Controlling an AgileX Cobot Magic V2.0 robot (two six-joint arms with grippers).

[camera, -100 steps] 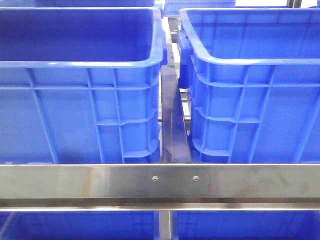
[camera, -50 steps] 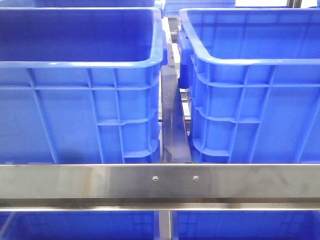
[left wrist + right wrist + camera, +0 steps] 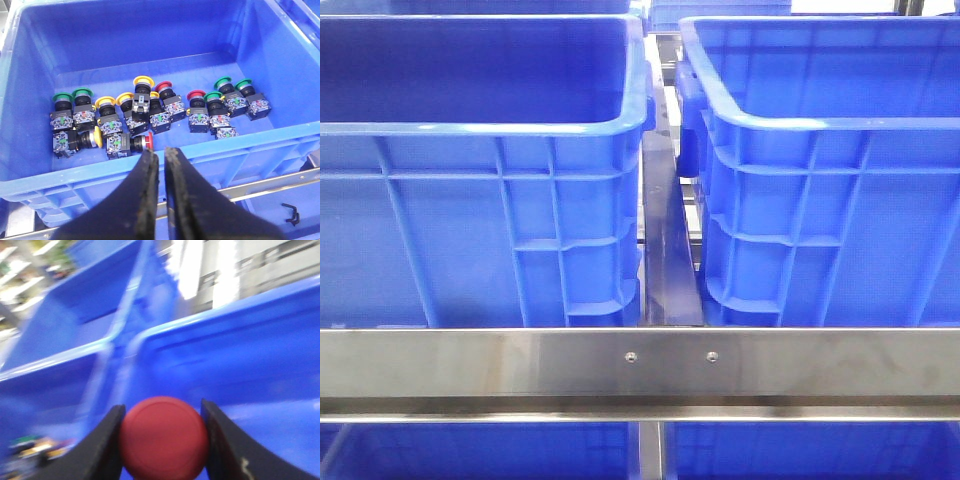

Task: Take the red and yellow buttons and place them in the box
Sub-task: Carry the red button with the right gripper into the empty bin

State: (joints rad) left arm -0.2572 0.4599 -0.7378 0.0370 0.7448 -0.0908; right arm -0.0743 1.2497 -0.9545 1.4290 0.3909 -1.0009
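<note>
In the left wrist view a blue crate [image 3: 260, 141] holds several push buttons with black bodies. Some have yellow caps [image 3: 143, 80], some red caps [image 3: 163, 86], and one red one [image 3: 149, 141] lies on its side by the near wall. My left gripper [image 3: 161, 151] is shut and empty, above the crate's near rim. My right gripper [image 3: 162, 409] is shut on a red button [image 3: 164, 437], its round cap facing the camera, over a blue crate [image 3: 260, 360]. Neither gripper shows in the front view.
Green-capped buttons [image 3: 223, 80] lie among the others. The front view shows two tall blue crates [image 3: 480, 130] [image 3: 820, 125] side by side behind a steel rail [image 3: 640, 365], with a narrow gap between them. The right wrist view is blurred.
</note>
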